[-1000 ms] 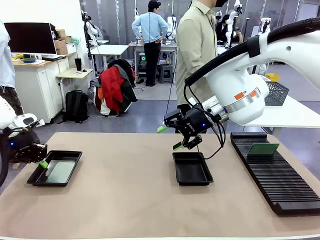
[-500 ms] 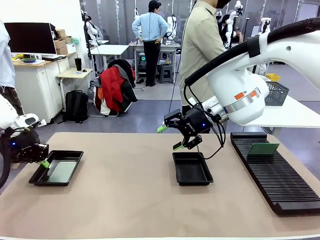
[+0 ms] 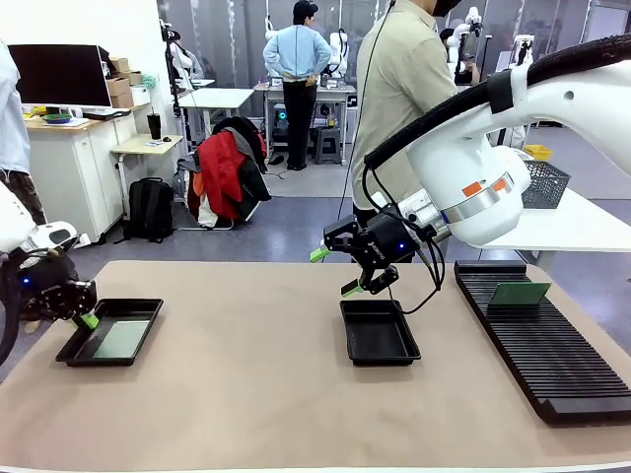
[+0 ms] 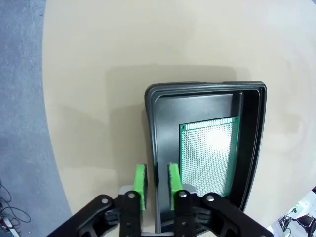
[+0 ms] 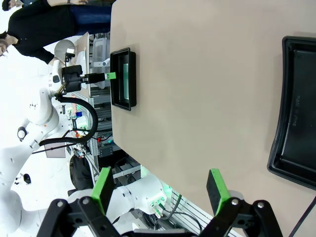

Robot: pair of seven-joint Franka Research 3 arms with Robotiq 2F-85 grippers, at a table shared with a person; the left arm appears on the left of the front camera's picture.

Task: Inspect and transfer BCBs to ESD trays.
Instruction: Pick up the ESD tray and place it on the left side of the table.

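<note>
Astride the ESD tray [image 4: 249,148] rim, left end effector [image 4: 157,170] has unclear hold; right end effector [image 5: 160,180] gapes empty.

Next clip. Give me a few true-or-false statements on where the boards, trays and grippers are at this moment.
1. A BCB lies flat in the left tray. True.
2. The middle tray holds a board. False: it is empty.
3. The right gripper is shut. False: its jaws stand wide open, above the middle tray.
4. A green board stands in the ribbed rack. True.
5. The left gripper straddles the left tray's rim. True.
</note>
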